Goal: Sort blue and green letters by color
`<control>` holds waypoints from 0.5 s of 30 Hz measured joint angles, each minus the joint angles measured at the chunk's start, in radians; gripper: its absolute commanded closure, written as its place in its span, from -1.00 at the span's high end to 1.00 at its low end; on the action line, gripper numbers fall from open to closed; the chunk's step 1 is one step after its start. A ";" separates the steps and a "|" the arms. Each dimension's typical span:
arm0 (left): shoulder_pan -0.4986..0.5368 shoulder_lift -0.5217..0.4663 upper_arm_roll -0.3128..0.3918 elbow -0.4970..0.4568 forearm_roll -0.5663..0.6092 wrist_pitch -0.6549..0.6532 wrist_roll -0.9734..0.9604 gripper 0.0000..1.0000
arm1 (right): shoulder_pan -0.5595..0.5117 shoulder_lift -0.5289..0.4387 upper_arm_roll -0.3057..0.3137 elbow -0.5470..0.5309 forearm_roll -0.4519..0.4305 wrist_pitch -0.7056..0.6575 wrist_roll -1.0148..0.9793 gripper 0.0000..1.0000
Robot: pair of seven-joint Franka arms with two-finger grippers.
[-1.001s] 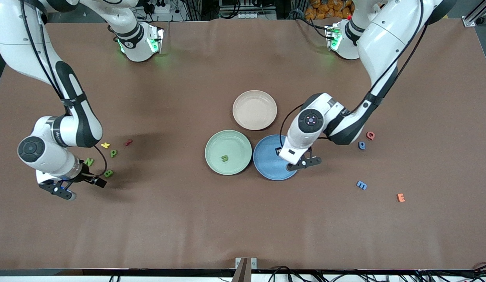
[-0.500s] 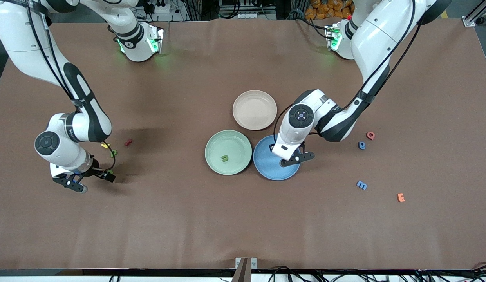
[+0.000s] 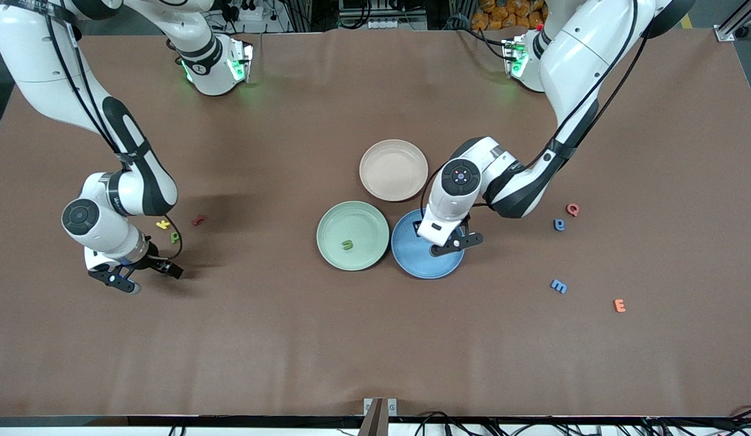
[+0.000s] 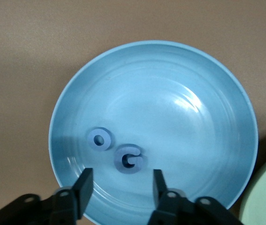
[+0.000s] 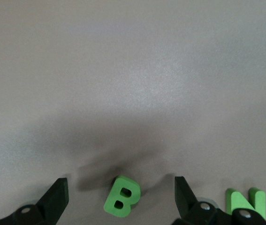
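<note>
The left gripper (image 4: 119, 187) is held over the blue plate (image 3: 411, 260), its fingers parted and empty; the blue G (image 4: 129, 159) and blue O (image 4: 100, 139) lie side by side in that plate. The right gripper (image 5: 121, 197) is spread wide over the green B (image 5: 122, 197), with the green N (image 5: 245, 200) just beside it, toward the right arm's end of the desk. A green U (image 3: 347, 244) is seen in the green plate (image 3: 333, 221).

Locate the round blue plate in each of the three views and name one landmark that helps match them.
Front view: the round blue plate lies beside the green plate, partly under the left gripper.
Left wrist view: it fills the picture, holding a blue O and blue G.
Right wrist view: not in it.
Shared landmark: the green plate's rim.
</note>
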 measured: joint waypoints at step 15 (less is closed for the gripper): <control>0.049 -0.001 0.014 0.000 0.006 -0.003 0.136 1.00 | 0.000 -0.006 0.000 -0.025 0.000 0.037 0.001 -0.52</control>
